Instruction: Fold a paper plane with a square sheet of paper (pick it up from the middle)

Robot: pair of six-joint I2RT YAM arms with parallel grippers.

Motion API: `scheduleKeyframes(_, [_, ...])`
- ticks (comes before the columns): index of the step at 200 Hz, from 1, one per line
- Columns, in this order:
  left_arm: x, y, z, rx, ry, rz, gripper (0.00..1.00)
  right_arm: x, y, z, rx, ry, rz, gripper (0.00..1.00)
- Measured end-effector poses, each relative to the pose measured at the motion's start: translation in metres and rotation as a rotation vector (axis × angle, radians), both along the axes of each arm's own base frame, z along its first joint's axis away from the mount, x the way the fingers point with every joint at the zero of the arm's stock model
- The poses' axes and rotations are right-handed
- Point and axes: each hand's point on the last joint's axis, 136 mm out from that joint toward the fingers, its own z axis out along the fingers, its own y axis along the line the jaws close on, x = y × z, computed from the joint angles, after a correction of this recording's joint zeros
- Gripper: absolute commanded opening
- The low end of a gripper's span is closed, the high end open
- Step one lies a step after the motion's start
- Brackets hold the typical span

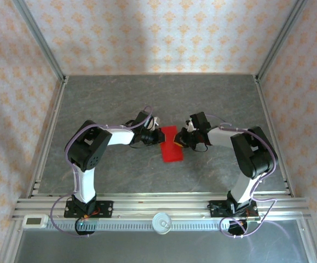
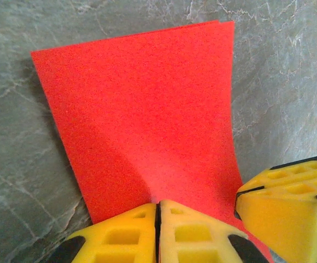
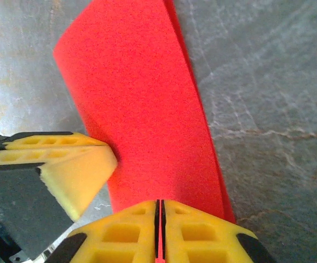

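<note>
**Both fingers pinched on red sheet, mid-tabletop**

Left fingers (image 2: 125, 235): yellow pads pressed flat together, seam a thin dark line. The near edge of the sheet (image 2: 142, 109) runs right up to the tips, and a soft ridge in the paper rises toward the seam. It reads as a pinch on that edge.

Right fingers (image 3: 196, 230): also together, with a sliver of red showing down the seam between the pads. Clamped on the sheet (image 3: 142, 98).

The two sets of fingers sit close. From the left wrist, a right finger (image 2: 284, 208) is just beside the left pair, over the sheet's near right corner. From the right wrist, a left finger (image 3: 65, 164) touches the sheet's left edge.

Sheet: bright red and matte, a rectangle rather than a square. It is doubled over: two layers show at the far corner from the left wrist, and a darker strip of under-layer runs along the right edge from the right wrist. It lifts near the fingers and lies down on the stone further out.

From above: the sheet (image 1: 172, 147) lies about mid-tabletop (image 1: 147, 98), slightly askew, between the two wrists. Left fingers (image 1: 157, 130) are on its left edge, right fingers (image 1: 181, 138) on its right edge. Both arms are bent inward from their bases at the near rail. Grey veined surface around the sheet.
</note>
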Motion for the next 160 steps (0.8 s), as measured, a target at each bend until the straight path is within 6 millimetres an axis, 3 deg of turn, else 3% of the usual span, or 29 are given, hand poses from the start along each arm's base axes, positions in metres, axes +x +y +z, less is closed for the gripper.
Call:
scheduleKeyframes(123, [0.001, 0.0, 0.002, 0.006, -0.002, -0.008, 0.13, 0.0, -0.002, -0.016, -0.026, 0.02, 0.006, 0.02])
scheduleKeyframes(160, [0.006, -0.003, 0.017, 0.001, -0.028, -0.019, 0.16, -0.001, -0.002, -0.017, -0.015, -0.002, 0.005, 0.02])
